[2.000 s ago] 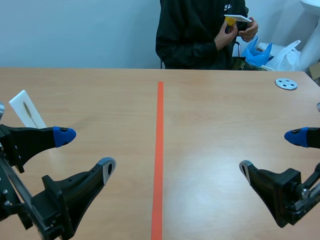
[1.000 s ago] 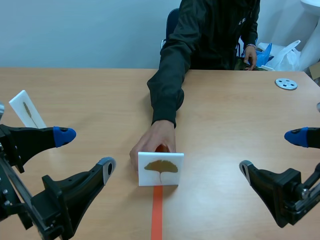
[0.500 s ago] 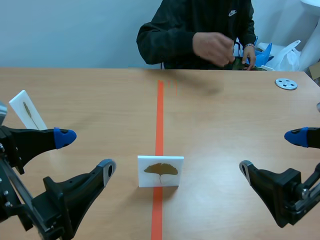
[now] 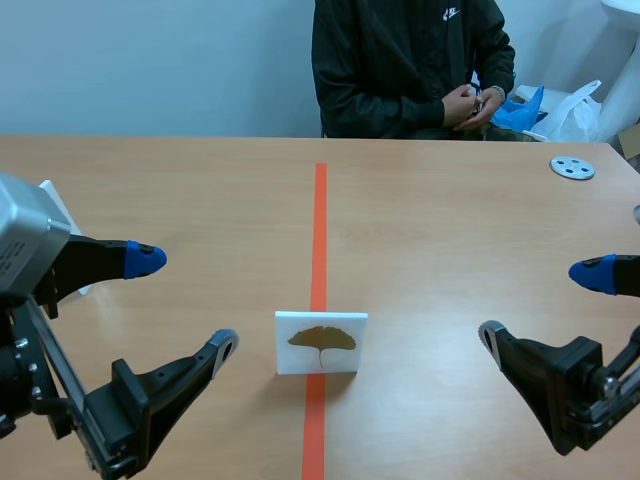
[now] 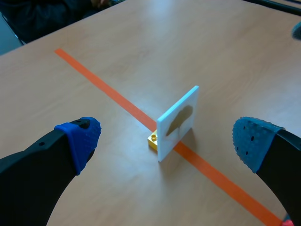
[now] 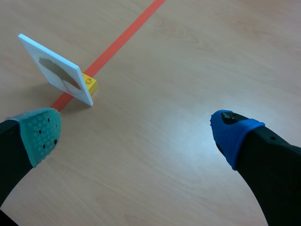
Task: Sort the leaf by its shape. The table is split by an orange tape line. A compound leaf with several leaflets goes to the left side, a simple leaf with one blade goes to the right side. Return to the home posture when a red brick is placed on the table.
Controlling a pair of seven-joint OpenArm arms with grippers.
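A white card (image 4: pixel 321 342) stands upright on the orange tape line (image 4: pixel 319 220), held by a small yellow brick (image 5: pixel 153 139) at its foot. It shows one brown fan-shaped leaf (image 4: pixel 322 338) with a single blade. My left gripper (image 4: pixel 183 302) is open, to the left of the card and apart from it. In the left wrist view the card (image 5: pixel 178 123) stands ahead, between the spread fingers. My right gripper (image 4: pixel 540 303) is open, low at the right. Its wrist view shows the card (image 6: pixel 56 70) ahead, beyond its grey-green pad.
A second white card (image 4: pixel 62 203) stands at the far left, mostly hidden behind my left arm. A person sits across the table with hands (image 4: pixel 465 100) together. A grey disc (image 4: pixel 572 167) lies at the back right, with plastic bags (image 4: pixel 545 108) beyond the edge.
The person set the leaf card on the tape line and drew the hand back. My left arm has then lifted and shifted right, toward the card. The right arm has not moved.
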